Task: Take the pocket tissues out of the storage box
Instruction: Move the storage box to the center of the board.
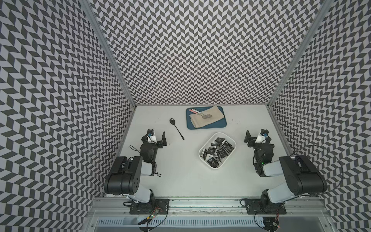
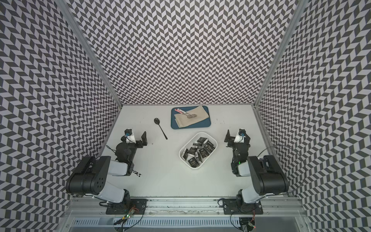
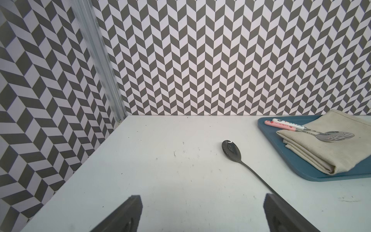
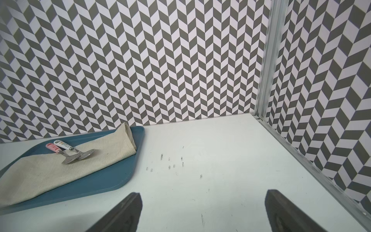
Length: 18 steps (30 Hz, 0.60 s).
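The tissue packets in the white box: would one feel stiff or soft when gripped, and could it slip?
Probably soft: the packets look like small flat wraps, so one may squash a little. Likely light, being small. They lie jumbled and tilted in the box, so neighbours may shift.

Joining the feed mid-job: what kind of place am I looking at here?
Probably a robot test cell, not a home: chevron-patterned walls box in a white table, and the left arm and right arm are bolted to an aluminium rail at its front edge.
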{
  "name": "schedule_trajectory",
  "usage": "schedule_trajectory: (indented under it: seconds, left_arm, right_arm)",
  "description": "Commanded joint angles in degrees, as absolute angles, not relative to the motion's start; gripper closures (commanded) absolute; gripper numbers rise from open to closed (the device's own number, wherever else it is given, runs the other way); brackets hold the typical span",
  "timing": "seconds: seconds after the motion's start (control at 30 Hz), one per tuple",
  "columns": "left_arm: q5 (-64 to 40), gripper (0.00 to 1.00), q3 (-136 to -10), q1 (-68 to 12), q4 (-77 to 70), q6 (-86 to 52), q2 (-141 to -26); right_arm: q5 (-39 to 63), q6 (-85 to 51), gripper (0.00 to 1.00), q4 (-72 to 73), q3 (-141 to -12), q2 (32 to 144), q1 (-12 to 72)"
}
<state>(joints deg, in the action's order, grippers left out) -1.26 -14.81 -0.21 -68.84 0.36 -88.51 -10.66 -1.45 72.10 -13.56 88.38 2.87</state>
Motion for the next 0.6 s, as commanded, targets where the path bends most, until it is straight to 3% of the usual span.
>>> schedule_trajectory:
  seconds: [0.0,0.57]
  left_arm:
    - [-1.94,0.01,-15.64,0.00,-68.93,0.57,-88.69]
    - [-2.06,0.01,-15.86,0.09,-68.62,0.45,-88.78]
  right_arm:
    - [-10.35,-0.89,0.01,74.62,-13.80,88.51,3.12]
    - [-10.67,-1.19,0.01,74.54,-13.89,88.59,3.16]
